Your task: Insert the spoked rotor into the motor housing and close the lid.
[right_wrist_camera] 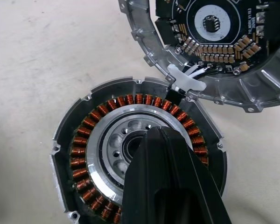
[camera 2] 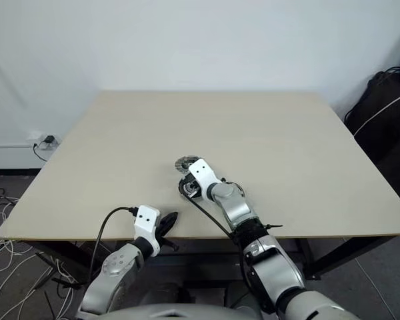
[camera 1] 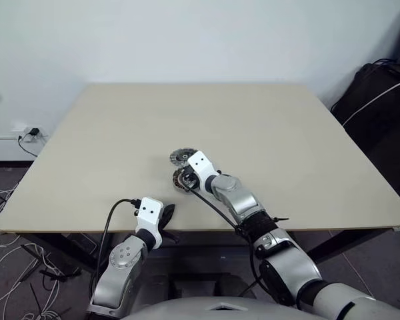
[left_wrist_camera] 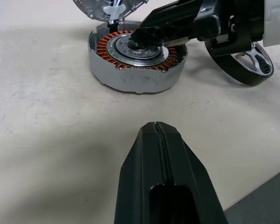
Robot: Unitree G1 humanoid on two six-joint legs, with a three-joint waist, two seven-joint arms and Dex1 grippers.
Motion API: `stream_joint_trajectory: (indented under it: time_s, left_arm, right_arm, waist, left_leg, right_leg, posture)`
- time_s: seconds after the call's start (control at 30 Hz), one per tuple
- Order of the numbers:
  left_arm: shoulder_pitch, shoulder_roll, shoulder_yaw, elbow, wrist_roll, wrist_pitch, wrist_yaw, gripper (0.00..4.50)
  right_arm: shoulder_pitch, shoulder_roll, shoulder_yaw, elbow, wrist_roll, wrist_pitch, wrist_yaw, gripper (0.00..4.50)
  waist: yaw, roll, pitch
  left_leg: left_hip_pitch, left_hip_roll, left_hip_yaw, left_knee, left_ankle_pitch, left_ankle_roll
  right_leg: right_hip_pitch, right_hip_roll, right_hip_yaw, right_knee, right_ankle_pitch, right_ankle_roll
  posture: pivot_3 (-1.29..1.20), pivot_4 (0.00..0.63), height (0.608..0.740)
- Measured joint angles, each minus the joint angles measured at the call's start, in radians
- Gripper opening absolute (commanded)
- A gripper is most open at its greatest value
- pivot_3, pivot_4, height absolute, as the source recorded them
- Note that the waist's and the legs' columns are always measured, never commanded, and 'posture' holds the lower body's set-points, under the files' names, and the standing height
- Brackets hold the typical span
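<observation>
The motor housing (right_wrist_camera: 84, 154), a round metal cup with a ring of copper windings, sits on the table near its front middle. Behind it lies the lid (right_wrist_camera: 144, 42), inner face up with a circuit board, joined to the housing by short white wires. My right gripper (right_wrist_camera: 161, 133) is shut, and its tips hang over the housing's dark centre with nothing held. The spoked rotor (left_wrist_camera: 247, 67), a black ring with silver spokes, rests beside the housing under my right wrist. My left gripper (left_wrist_camera: 156, 128) is shut and empty, low at the table's front edge, pointing at the housing (left_wrist_camera: 130, 70).
The beige table (camera 1: 267, 133) stands against a white wall. Cables are on the floor to the left, and a socket is on the wall there. A dark bag (camera 1: 380, 93) stands at the right. The front edge runs just under my left gripper (camera 1: 168, 213).
</observation>
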Motion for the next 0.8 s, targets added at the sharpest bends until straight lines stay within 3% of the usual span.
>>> stream_joint_trajectory:
  time_s: [0.37,0.8]
  left_arm:
    - [-0.003,0.000,-0.001,0.000,0.000,-0.001,0.000,0.00]
    - [0.006,0.001,0.000,0.001,0.000,-0.002,0.000,0.00]
  right_arm:
    - [0.011,0.029,-0.015,-0.097,0.020,-0.006,-0.001,0.02]
    - [0.117,-0.045,-0.010,-0.132,0.012,0.011,0.005,0.02]
  waist:
    - [0.005,0.000,0.000]
    - [0.019,0.001,-0.001]
  left_leg:
    - [0.000,0.000,0.000,0.000,0.000,0.000]
    - [0.000,0.000,-0.001,0.000,0.000,0.000]
  right_leg:
    - [0.000,0.000,0.000,0.000,0.000,0.000]
    - [0.001,-0.001,-0.001,-0.001,-0.001,-0.001]
  posture:
    - [0.00,0.000,0.740]
    - [0.00,0.000,0.740]
